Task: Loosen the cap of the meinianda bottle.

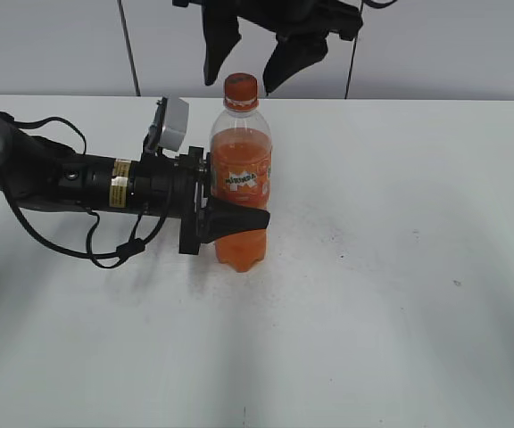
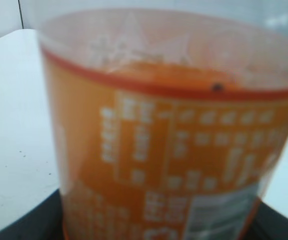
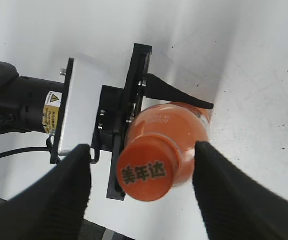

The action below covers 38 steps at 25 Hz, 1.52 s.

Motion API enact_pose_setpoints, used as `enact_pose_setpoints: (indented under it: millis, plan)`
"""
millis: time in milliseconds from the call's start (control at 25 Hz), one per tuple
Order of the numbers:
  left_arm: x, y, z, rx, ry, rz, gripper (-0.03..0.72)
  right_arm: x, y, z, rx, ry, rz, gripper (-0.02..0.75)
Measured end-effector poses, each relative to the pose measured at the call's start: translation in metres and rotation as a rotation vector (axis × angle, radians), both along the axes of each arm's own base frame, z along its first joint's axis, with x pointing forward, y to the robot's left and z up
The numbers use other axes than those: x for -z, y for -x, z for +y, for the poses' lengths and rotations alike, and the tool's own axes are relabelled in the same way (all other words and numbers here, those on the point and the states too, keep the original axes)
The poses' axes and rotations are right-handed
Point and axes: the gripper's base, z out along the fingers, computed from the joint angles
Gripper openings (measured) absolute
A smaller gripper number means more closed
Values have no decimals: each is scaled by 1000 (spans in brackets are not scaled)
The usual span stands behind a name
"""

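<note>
The meinianda bottle stands upright on the white table, clear plastic with orange drink and an orange label. Its orange cap sits on top. My left gripper comes in from the left and is shut on the bottle's lower body; the left wrist view is filled by the blurred label. My right gripper hangs open just above the cap, one finger on each side, not touching it. The right wrist view looks down on the cap, with dark characters printed on it, between the two spread fingers.
The white table stretches to the right and front of the bottle. The left arm's black body and loose cables lie across the table's left part. A grey wall runs behind the table's far edge.
</note>
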Motion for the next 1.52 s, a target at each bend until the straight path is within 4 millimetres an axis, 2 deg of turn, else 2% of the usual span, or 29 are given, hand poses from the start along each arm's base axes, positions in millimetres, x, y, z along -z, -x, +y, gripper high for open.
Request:
enact_pose_setpoints:
  millis: [240,560,920,1200,1520]
  plan:
    - [0,0,0,0,0,0,421,3,-1,1,-4,6,5,466]
    - [0,0,0,0,0,0,421,3,-1,1,-8,7,3,403]
    - [0,0,0,0,0,0,421,4,-1,1,-17,9,0,394]
    - [0,0,0,0,0,0,421,4,-1,1,-30,10,0,332]
    - [0,0,0,0,0,0,421,4,-1,1,-38,12,-3,325]
